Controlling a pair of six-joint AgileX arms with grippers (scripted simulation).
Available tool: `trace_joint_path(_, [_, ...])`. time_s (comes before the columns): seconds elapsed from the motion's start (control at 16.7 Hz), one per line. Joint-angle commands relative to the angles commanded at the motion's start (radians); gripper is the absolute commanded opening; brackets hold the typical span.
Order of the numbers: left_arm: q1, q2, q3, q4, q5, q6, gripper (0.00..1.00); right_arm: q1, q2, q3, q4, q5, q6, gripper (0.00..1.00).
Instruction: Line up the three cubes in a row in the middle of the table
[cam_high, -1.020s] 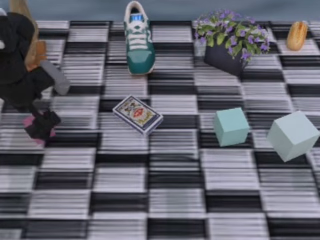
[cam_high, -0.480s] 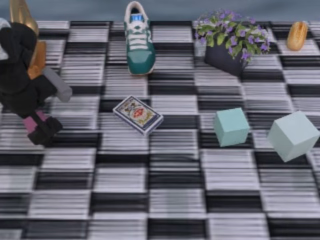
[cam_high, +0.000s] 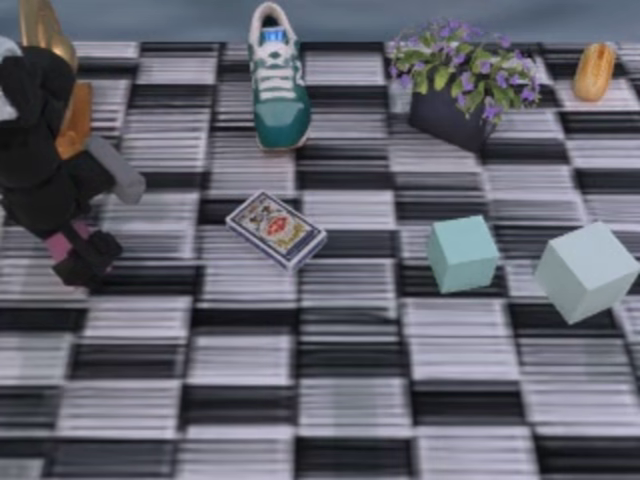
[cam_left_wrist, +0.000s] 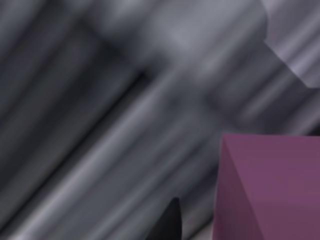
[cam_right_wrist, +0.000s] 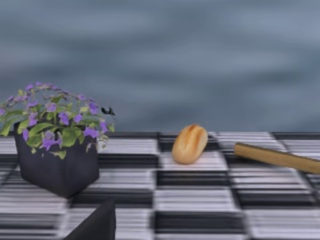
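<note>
At the table's (cam_high: 330, 400) far left, my left gripper (cam_high: 85, 258) is shut on the small pink cube (cam_high: 60, 245), most of which the black fingers hide. In the left wrist view the pink cube (cam_left_wrist: 272, 190) fills the corner beside one dark fingertip (cam_left_wrist: 170, 220). The teal cube (cam_high: 463, 253) rests right of centre, and the larger pale mint cube (cam_high: 586, 271) sits near the right edge. My right arm is out of the top view. Its gripper (cam_right_wrist: 142, 234) is open over bare table, with one fingertip (cam_right_wrist: 102, 220) showing.
A flat patterned card box (cam_high: 276, 229) lies left of centre. A green shoe (cam_high: 278, 77), a pot of purple flowers (cam_high: 462, 85) and a bread roll (cam_high: 594, 71) line the back. A brown and grey object (cam_high: 112, 160) lies behind my left arm.
My left arm has stayed in nearly the same place with the pink cube. The pink that showed below the gripper is still partly in view. The other cubes have not moved.
</note>
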Motion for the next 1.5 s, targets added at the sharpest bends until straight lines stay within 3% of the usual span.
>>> trace_joint_path(0.18, [0.0, 0.0, 0.0, 0.0, 0.0, 0.0, 0.02, 0.0, 0.0, 0.0, 0.0, 0.0, 0.0, 1.0])
trace_joint_path(0.24, [0.0, 0.0, 0.0, 0.0, 0.0, 0.0, 0.0, 0.0, 0.0, 0.0, 0.0, 0.0, 0.0, 1.0])
trace_joint_path(0.66, [0.0, 0.0, 0.0, 0.0, 0.0, 0.0, 0.0, 0.0, 0.0, 0.0, 0.0, 0.0, 0.0, 1.0])
trace_joint_path(1.2, [0.017, -0.116, 0.14, -0.249, 0.015, -0.015, 0.0, 0.0, 0.0, 0.0, 0.0, 0.0, 0.0, 1.0])
trace_joint_path(1.5, [0.013, -0.126, 0.152, -0.266, 0.015, -0.014, 0.0, 0.0, 0.0, 0.0, 0.0, 0.0, 0.0, 1.0])
